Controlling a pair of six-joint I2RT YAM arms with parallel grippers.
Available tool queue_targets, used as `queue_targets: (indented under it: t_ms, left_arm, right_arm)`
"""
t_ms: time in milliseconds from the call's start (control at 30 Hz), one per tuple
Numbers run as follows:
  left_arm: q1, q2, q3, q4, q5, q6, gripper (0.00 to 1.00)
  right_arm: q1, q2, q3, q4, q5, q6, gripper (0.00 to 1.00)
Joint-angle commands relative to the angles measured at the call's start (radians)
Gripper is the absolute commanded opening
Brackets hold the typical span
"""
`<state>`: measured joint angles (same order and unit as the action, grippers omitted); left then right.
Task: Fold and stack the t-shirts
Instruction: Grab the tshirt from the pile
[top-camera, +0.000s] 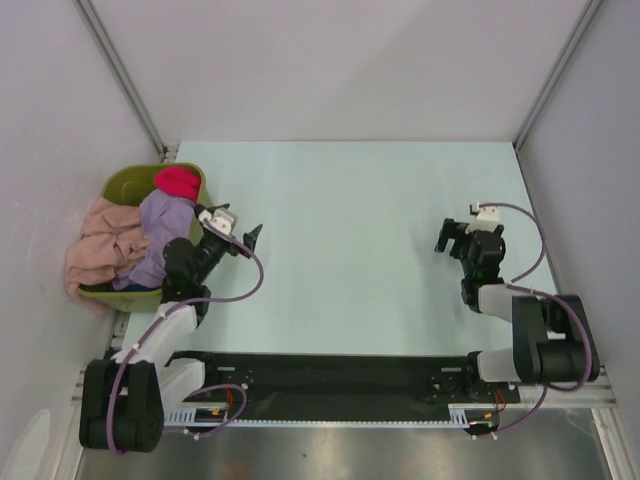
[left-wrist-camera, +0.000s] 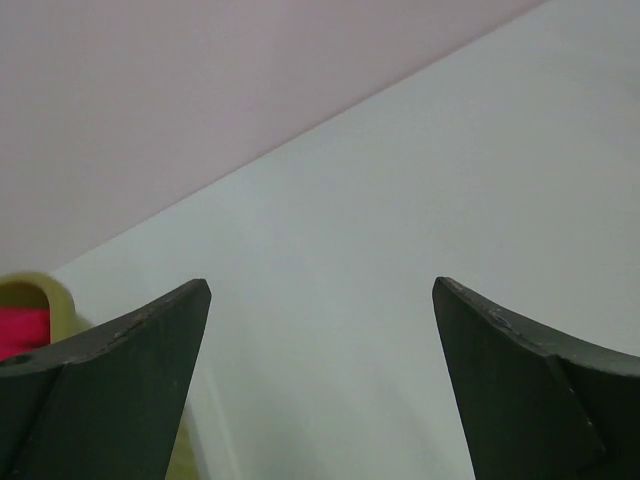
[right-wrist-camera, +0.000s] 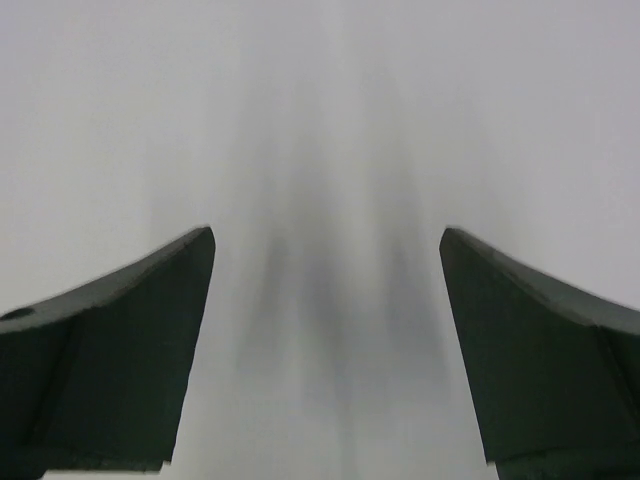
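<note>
Three t-shirts are seen bundled, unfolded, in and over the olive-green tub (top-camera: 128, 183) at the left edge of the worktop (top-camera: 350, 230). A red t-shirt (top-camera: 177, 181) lies at the tub's far end, a lavender t-shirt (top-camera: 160, 225) in the middle, and a peach-pink t-shirt (top-camera: 100, 245) spills over the left rim. None is laid out on the worktop, so the task is judged to be at its very start.

The left fingers (left-wrist-camera: 110, 400) are spread wide and nothing is gripped. They are poised just beside the tub's right side, presumably so that a garment can be reached at once. The right fingers (right-wrist-camera: 540, 350) are likewise spread and empty. They are held well apart from the tub over the right half of the worktop, where room is judged to be needed for spreading and folding.
</note>
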<state>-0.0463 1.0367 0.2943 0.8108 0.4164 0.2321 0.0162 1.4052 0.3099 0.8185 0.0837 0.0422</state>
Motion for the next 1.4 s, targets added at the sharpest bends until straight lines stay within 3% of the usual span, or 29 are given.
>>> queue_targets:
  t_ms: [0, 133, 200, 233, 267, 333, 367, 467, 533, 633, 733, 767, 900, 1000, 1100, 1200, 1367]
  left_arm:
    - [-0.003, -0.081, 0.178, -0.407, 0.221, 0.019, 1.00]
    - [-0.003, -0.063, 0.445, -0.721, 0.083, -0.005, 1.00]
    - [-0.001, 0.018, 0.582, -0.868, -0.064, -0.049, 1.00]
    - [-0.001, 0.055, 0.737, -1.029, -0.264, -0.069, 1.00]
    - [0.014, 0.138, 0.815, -1.108, -0.330, -0.077, 1.00]
    - [0.071, 0.225, 1.037, -1.329, -0.306, -0.034, 1.00]
    - [0.101, 0.265, 1.107, -1.402, -0.298, -0.042, 1.00]
    - [0.279, 0.454, 1.405, -1.694, -0.251, -0.095, 1.00]
    - [0.331, 0.595, 1.580, -1.878, -0.214, -0.097, 0.94]
    - [0.419, 0.677, 1.600, -1.909, -0.182, -0.106, 0.86]
    - [0.428, 0.710, 1.556, -1.820, -0.144, -0.106, 0.92]
    - [0.427, 0.718, 1.548, -1.797, -0.107, -0.112, 0.99]
    - [0.428, 0.781, 1.554, -1.669, -0.142, -0.165, 1.00]
    - [0.428, 0.832, 1.576, -1.613, -0.113, -0.186, 0.90]
    - [0.428, 0.865, 1.580, -1.593, -0.070, -0.203, 0.67]
    - [0.428, 0.861, 1.580, -1.604, -0.027, -0.209, 0.01]
    - [0.428, 0.722, 1.606, -1.527, -0.067, -0.194, 0.00]
  right_arm:
    - [0.008, -0.191, 0.204, -0.262, 0.068, 0.014, 1.00]
    - [0.008, -0.320, 0.349, -0.369, 0.099, 0.042, 1.00]
    - [0.008, -0.334, 0.481, -0.492, 0.053, 0.028, 1.00]
    - [0.007, -0.328, 0.535, -0.539, 0.030, 0.027, 1.00]
    - [0.007, -0.321, 0.625, -0.629, -0.011, 0.042, 1.00]
    - [0.002, -0.295, 0.695, -0.683, -0.074, 0.117, 1.00]
    - [-0.002, -0.287, 0.722, -0.700, -0.220, 0.123, 1.00]
    - [0.005, -0.272, 0.782, -0.693, -0.393, 0.186, 1.00]
    - [0.034, -0.265, 0.788, -0.694, -0.409, 0.226, 0.95]
    - [0.106, -0.253, 0.790, -0.734, -0.394, 0.214, 0.92]
    - [0.172, -0.242, 0.793, -0.775, -0.355, 0.148, 0.92]
    - [0.204, -0.239, 0.798, -0.789, -0.334, 0.121, 0.93]
    - [0.267, -0.219, 0.824, -0.812, -0.300, 0.090, 0.93]
    - [0.306, -0.218, 0.827, -0.843, -0.260, 0.061, 0.93]
    - [0.329, -0.224, 0.830, -0.874, -0.233, 0.051, 0.93]
    - [0.338, -0.239, 0.827, -0.897, -0.197, 0.041, 0.93]
    - [0.343, -0.239, 0.825, -0.871, -0.200, 0.051, 0.94]
